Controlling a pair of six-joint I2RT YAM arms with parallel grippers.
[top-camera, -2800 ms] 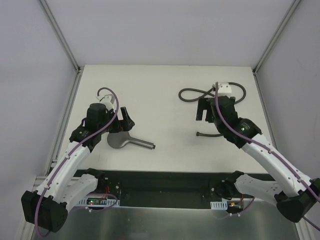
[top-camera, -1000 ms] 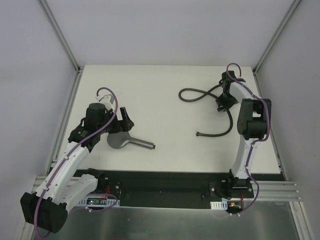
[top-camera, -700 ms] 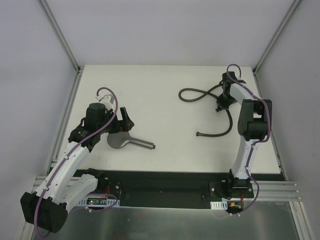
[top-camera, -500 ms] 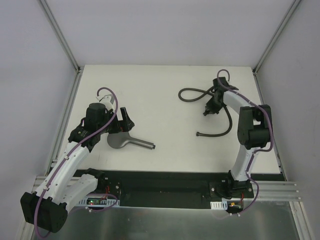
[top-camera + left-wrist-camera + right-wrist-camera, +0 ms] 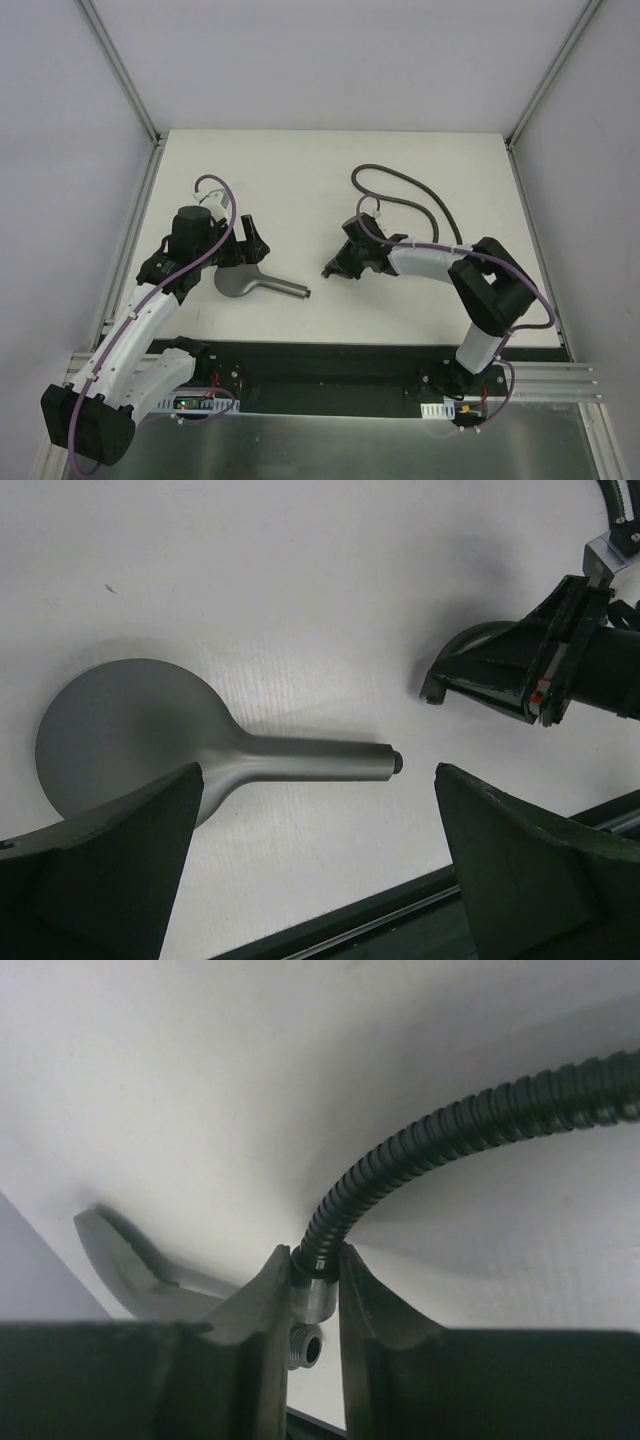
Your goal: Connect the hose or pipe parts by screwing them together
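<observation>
We record two arms of like build: the left arm (image 5: 128, 335) and the right arm (image 5: 420, 262) have white link shells joined by black joint housings. A thin purple cable (image 5: 212, 182) runs along each. The black bases (image 5: 188, 357) carry small circuit boards; the left board (image 5: 190, 403) shows green light. The left gripper (image 5: 318, 770) has broad, dark, wedge-shaped fingers (image 5: 105, 875). The right gripper (image 5: 312, 1260) has dark tapering fingers and a small red mark (image 5: 540, 693) on its body.

A finger of the left claw (image 5: 318, 780) covers the lower rim of the shower head (image 5: 130, 730). The hose (image 5: 450, 1125) runs off the right-wrist picture's right edge; from above, the right claw (image 5: 335, 268) hides its end fitting.
</observation>
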